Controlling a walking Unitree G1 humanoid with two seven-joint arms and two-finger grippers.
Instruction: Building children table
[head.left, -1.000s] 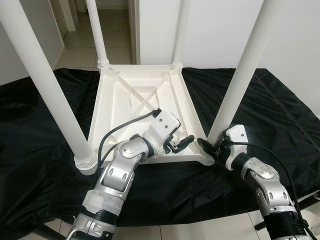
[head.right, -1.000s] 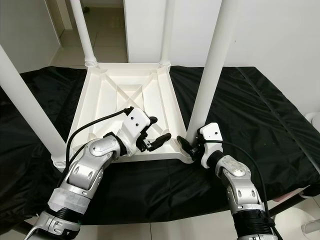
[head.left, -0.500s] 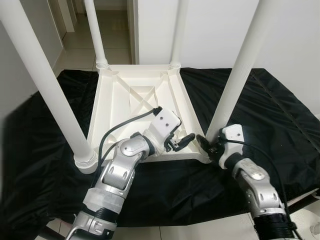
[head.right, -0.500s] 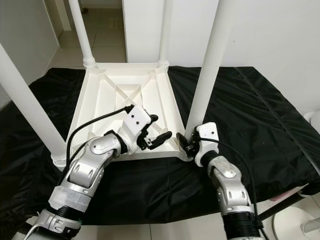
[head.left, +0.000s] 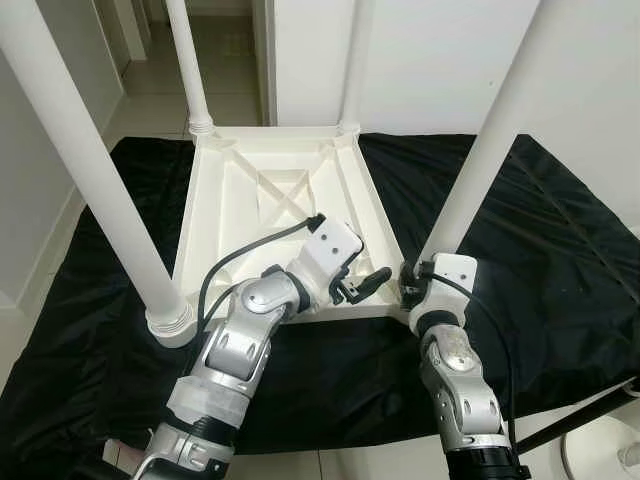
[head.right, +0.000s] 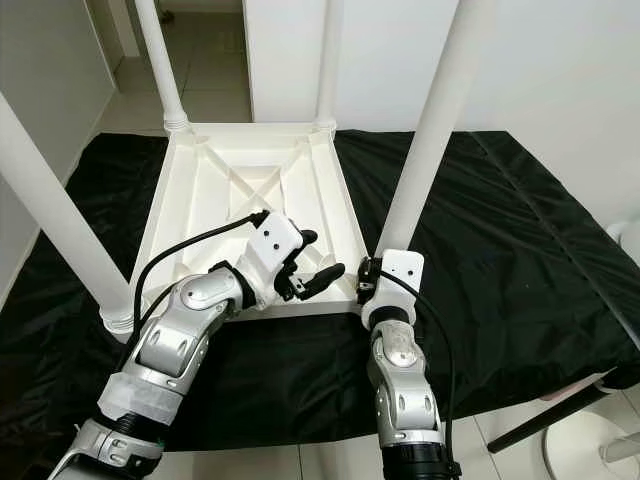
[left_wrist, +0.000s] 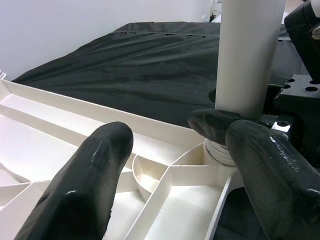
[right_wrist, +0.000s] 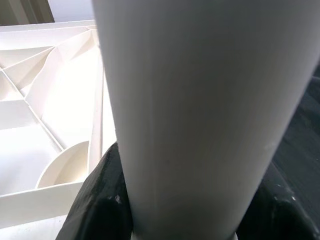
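Note:
A white plastic children's table (head.left: 270, 190) lies upside down on a black cloth, its four legs pointing up. My right gripper (head.left: 413, 284) is shut on the base of the near-right leg (head.left: 480, 160). In the right wrist view its black fingers (right_wrist: 100, 200) press both sides of that leg (right_wrist: 200, 100). My left gripper (head.left: 360, 274) hovers open over the table's near rim, just left of that corner. The left wrist view has its two fingers (left_wrist: 85, 175) spread apart, facing the leg (left_wrist: 247, 55).
The near-left leg (head.left: 100, 180) rises close to my left arm. Two far legs (head.left: 190, 70) stand at the back corners. The black cloth (head.left: 560, 250) spreads wide to the right. A white wall is behind, a tiled hallway at back left.
The camera has shifted a little. My right forearm swung in from the right and now stands straight in front of the leg's base. The left gripper has stayed put.

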